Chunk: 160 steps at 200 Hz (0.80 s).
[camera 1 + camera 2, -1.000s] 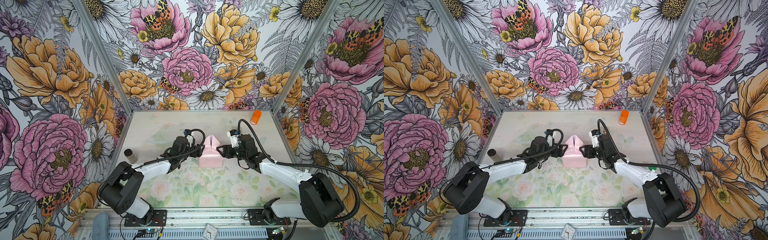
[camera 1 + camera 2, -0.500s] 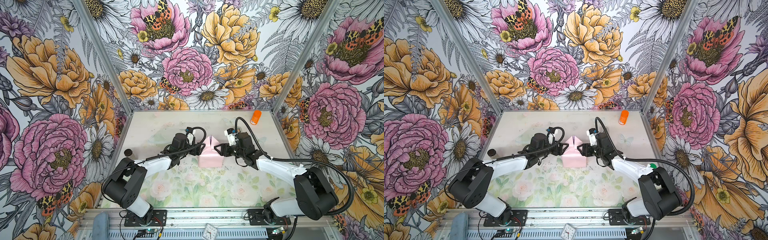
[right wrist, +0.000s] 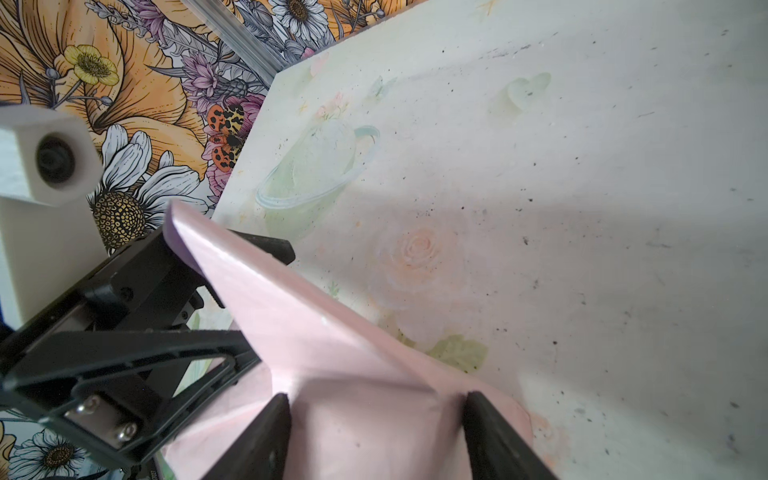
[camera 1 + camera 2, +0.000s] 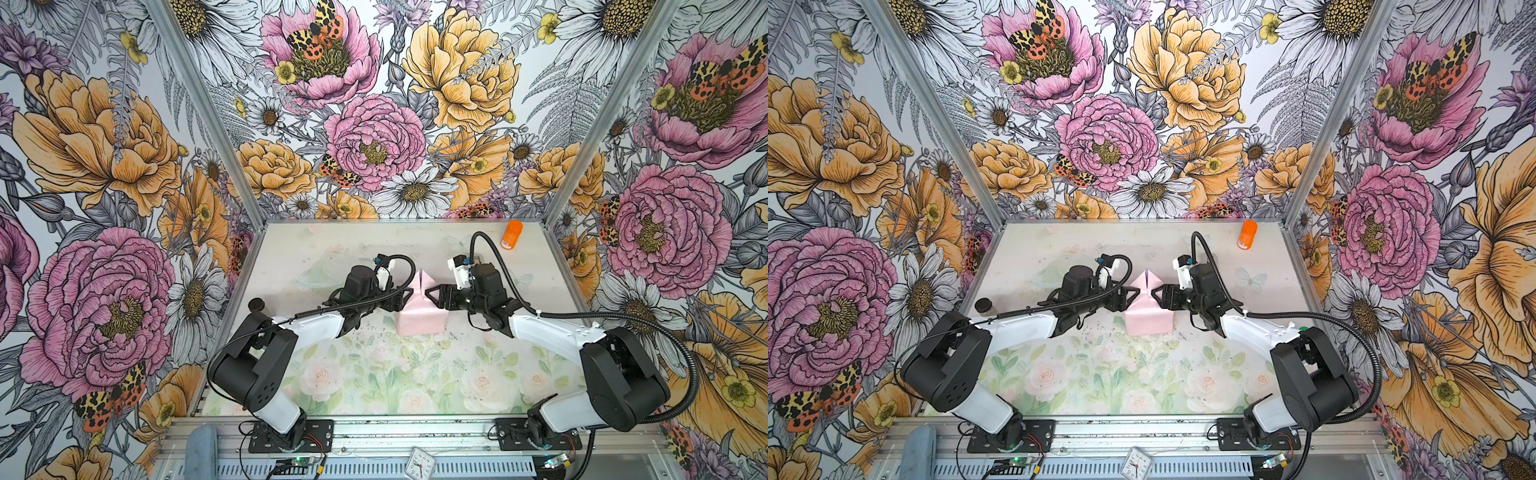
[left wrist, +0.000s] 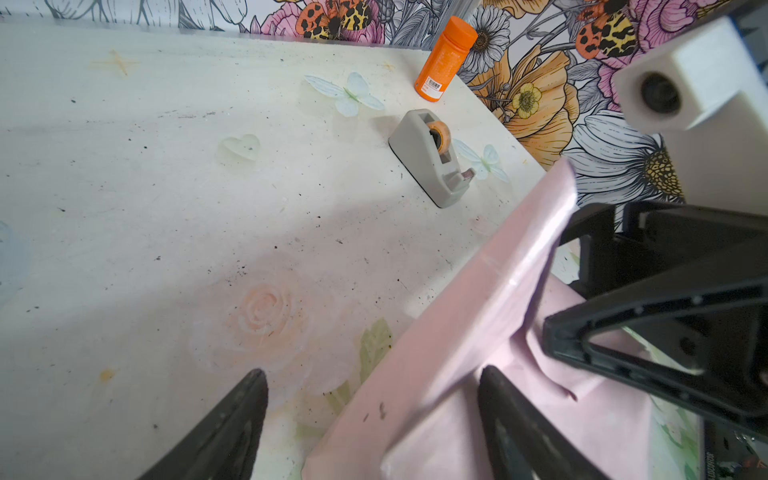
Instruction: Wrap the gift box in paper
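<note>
The paper (image 4: 417,318), pale pink side out, sits folded into a parcel between the two grippers, hiding the gift box; a pointed flap stands up at its far end. The left gripper (image 4: 406,294) is at its left flank, jaws apart. The right gripper (image 4: 432,291), jaws spread, straddles the right-hand fold. A grey tape dispenser (image 5: 432,158) lies well beyond the left gripper's tips, an orange bottle (image 5: 445,58) farther still.
</note>
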Each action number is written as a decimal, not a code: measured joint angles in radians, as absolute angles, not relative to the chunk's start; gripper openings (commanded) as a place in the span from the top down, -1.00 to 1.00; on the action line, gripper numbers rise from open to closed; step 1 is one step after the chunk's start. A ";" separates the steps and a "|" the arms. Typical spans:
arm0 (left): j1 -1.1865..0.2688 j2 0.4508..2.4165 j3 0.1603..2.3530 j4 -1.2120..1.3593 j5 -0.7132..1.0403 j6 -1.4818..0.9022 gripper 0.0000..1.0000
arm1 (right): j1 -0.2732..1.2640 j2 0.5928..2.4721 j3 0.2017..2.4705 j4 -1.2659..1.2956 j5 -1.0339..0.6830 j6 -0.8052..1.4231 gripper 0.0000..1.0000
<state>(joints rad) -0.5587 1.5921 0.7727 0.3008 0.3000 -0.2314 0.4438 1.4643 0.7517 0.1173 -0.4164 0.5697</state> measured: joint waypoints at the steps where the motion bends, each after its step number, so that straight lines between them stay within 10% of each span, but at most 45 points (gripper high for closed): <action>1: -0.559 1.592 0.773 0.301 0.300 -0.231 -0.61 | 0.444 1.466 0.752 0.118 -0.417 0.570 -0.38; 160: -0.554 1.584 0.772 0.297 0.311 -0.224 -0.60 | 0.484 1.508 0.835 0.011 -0.371 0.477 -0.52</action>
